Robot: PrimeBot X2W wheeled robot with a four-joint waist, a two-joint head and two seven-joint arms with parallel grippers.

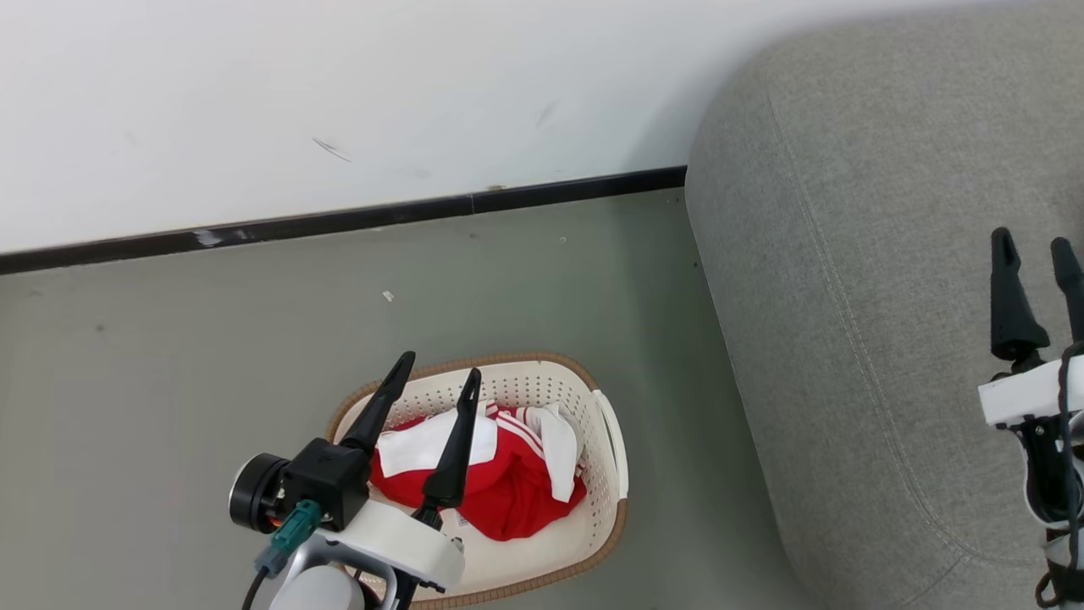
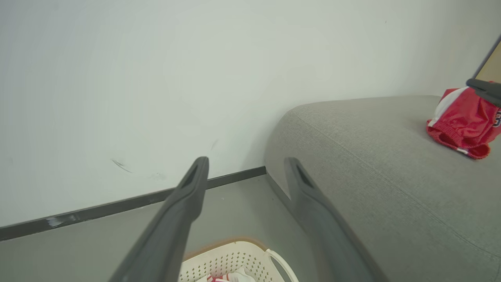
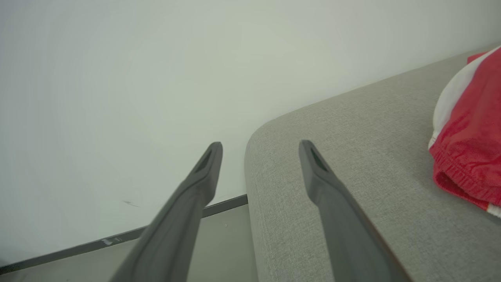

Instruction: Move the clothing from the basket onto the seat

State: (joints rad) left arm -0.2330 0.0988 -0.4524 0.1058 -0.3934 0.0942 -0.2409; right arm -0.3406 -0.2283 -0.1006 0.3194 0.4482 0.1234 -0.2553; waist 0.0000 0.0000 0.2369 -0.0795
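Left gripper (image 1: 440, 366) is hovering over the basket (image 1: 542, 381), fingers standing wide apart, gripping nothing and touching nothing. Its tips are pointing toward the wall (image 1: 339, 85). In the left wrist view the basket is sitting low at the bottom edge, under the fingers. Right gripper (image 1: 1033, 240) is hanging over the seat (image 1: 847, 296), fingers likewise spread and empty, tips pointing up the head view.

Clothing (image 1: 508, 500) is lying crumpled inside the basket, on its floor. The heap's long axis is running roughly left-right across the head view. White panels are facing up on the far side, and the red bulk is bulging toward the robot. Can't tell which end is which.

Basket is sitting on the grey floor (image 1: 169, 381), just left of the seat. Black baseboard (image 1: 339, 222) is running along the white wall behind. Seat is taking up the right side, its rounded corner toward the wall.

Second red garment (image 2: 462, 121) is lying bunched on the seat top, well apart from the basket. In the left wrist view a dark fingertip of the right gripper is overlapping its upper edge; can't tell whether they are touching.
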